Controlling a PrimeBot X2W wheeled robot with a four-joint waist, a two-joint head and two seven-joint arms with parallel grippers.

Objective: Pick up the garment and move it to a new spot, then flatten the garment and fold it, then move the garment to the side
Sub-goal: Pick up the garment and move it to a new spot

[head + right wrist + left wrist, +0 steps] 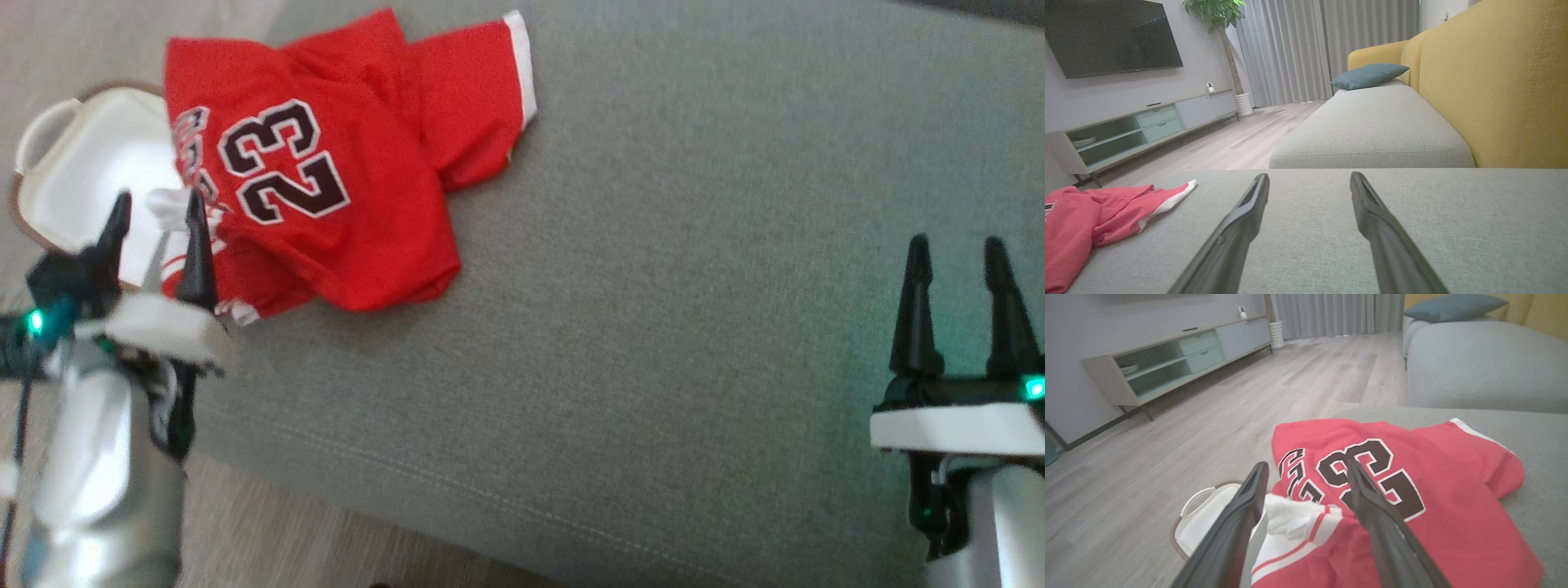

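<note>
The garment (326, 163) is a red jersey with white trim and the number 23, lying crumpled at the far left corner of the grey seat cushion (653, 286). My left gripper (159, 212) hovers open at its near left edge, fingers straddling the white-trimmed hem. In the left wrist view the jersey (1433, 490) spreads ahead of the open left gripper (1308, 469). My right gripper (955, 249) stands open over bare cushion at the right, far from the jersey. The right wrist view shows the open right gripper (1309, 179) with the jersey (1094, 216) off to its left.
A white basket (73, 171) with a brown rim sits on the wood floor just left of the cushion. Beyond lie a second grey cushion (1372, 126), a yellow sofa back (1494, 81), a teal pillow (1367, 75) and a low TV cabinet (1180, 359).
</note>
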